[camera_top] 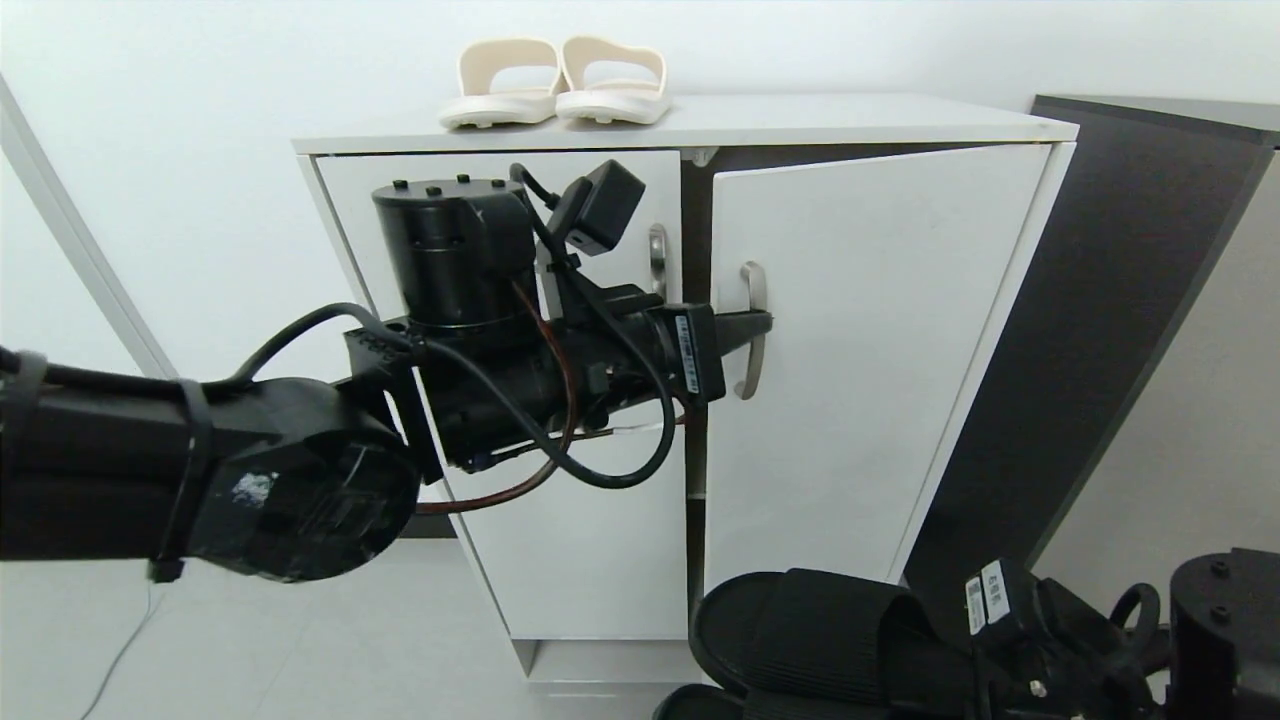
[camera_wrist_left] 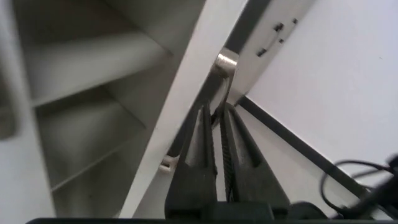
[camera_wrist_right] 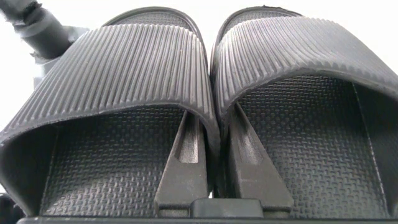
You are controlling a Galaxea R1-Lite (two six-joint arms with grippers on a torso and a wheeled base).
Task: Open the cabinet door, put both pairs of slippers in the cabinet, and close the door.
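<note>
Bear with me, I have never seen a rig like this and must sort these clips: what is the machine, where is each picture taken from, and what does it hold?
This is a two-armed robot with a gripper on each arm. The wide picture comes from a camera on its head, facing a white cabinet; a pair of cream slippers sits on top. The other two come from cameras on the wrists. The left gripper is closed on the handle of the right-hand door, which stands slightly ajar; the left wrist picture shows shelves inside. The right gripper holds a pair of black slippers, one finger in each, pinching their inner walls together.
</note>
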